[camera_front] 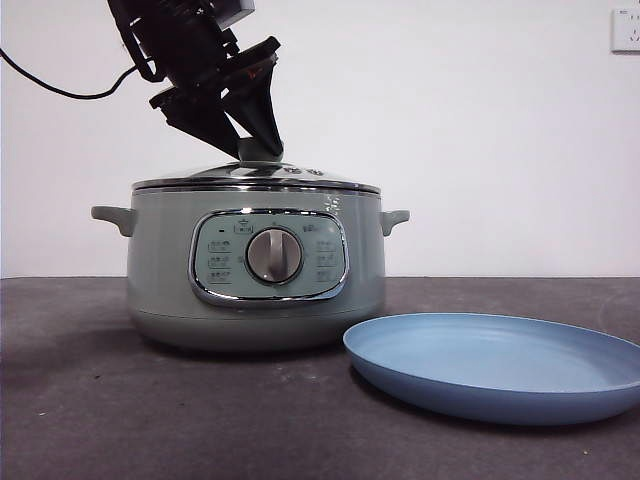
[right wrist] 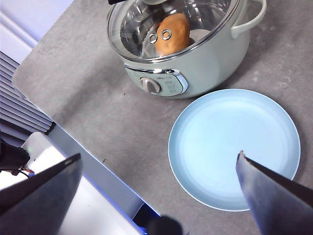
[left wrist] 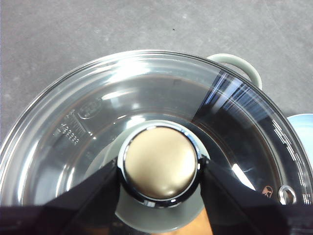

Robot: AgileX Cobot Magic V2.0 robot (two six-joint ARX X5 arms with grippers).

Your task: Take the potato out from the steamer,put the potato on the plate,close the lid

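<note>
The sage-green steamer [camera_front: 160, 260] stands left of centre on the table, with the glass lid [camera_front: 255, 178] resting on it. My left gripper [camera_front: 258, 148] comes down from the upper left, and its jaws are closed on both sides of the lid's knob [left wrist: 159, 164]. The orange-brown potato [right wrist: 172, 33] lies inside the steamer [right wrist: 210, 58] and shows through the lid [right wrist: 132, 29]. The empty light-blue plate [camera_front: 490, 360] lies at the front right of the pot. My right gripper [right wrist: 159, 155] hangs open high above the plate [right wrist: 234, 142], holding nothing.
The dark grey table [camera_front: 100, 400] runs back to a white wall with a socket [camera_front: 625, 30]. A black cable [camera_front: 60, 90] hangs behind the left arm. The table's front edge and a white base [right wrist: 73, 196] show in the right wrist view.
</note>
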